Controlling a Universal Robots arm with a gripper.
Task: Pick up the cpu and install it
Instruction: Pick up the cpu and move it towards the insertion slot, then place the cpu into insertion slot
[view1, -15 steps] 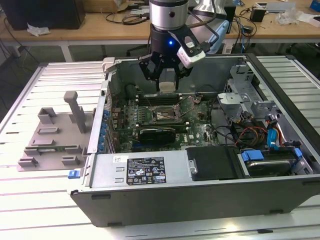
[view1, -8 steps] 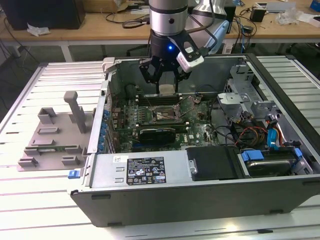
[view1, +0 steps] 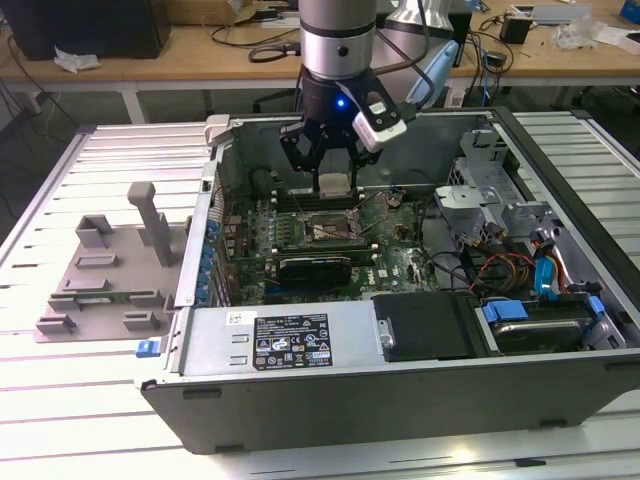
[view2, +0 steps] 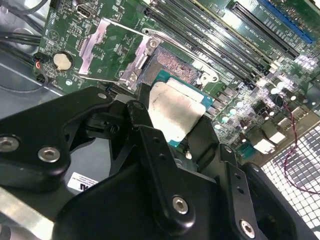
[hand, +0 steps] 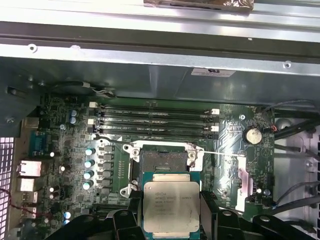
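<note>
- the pincer (view1: 329, 172) is clamped on the cpu (hand: 171, 206), its fingers (hand: 131, 216) against two opposite edges.
- the cpu hangs inside the open computer case (view1: 400, 390), just above the motherboard socket (hand: 162, 161), not seated.
- a grey tray (view1: 100, 270) sits on the bench (view1: 60, 420) beside the case.

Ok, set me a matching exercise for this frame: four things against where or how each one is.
Things:
1. cpu
2. socket
3. grey tray
4. coin battery

Place or state:
A. on the table, outside the case
B. open, contacts bare
C. held in the gripper above the motherboard
D. round, silver, seated on the motherboard

Pairs: 1-C, 2-B, 3-A, 4-D
</note>
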